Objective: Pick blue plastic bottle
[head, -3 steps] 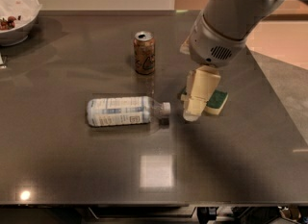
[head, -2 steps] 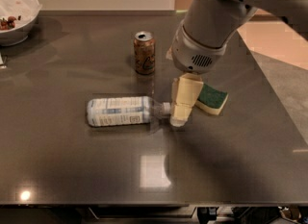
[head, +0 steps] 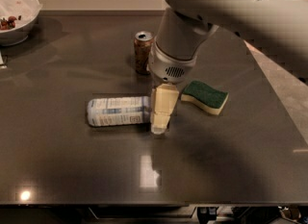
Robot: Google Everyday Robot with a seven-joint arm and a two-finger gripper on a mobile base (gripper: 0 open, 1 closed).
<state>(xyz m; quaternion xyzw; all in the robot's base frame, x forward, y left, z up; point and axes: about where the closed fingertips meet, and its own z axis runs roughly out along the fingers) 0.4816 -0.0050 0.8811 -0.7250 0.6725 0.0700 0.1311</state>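
The blue plastic bottle [head: 118,111] lies on its side on the dark table [head: 72,170], a little left of the middle, its cap end pointing right. Its pale blue-and-white label shows. The cap end is hidden behind my gripper [head: 160,122]. The gripper hangs from the large white arm [head: 231,11] and points down right at the bottle's right end, its cream fingers [head: 162,106] seen edge-on, low to the table.
A brown-orange drink can [head: 142,51] stands upright behind the bottle, beside the arm. A green-and-yellow sponge [head: 205,96] lies to the right of the gripper. A white bowl [head: 14,18] with food sits at the far left corner.
The arm has swung left and lowered. The gripper moved from beside the sponge to over the bottle's cap end, now covering it. The bottle has not moved.
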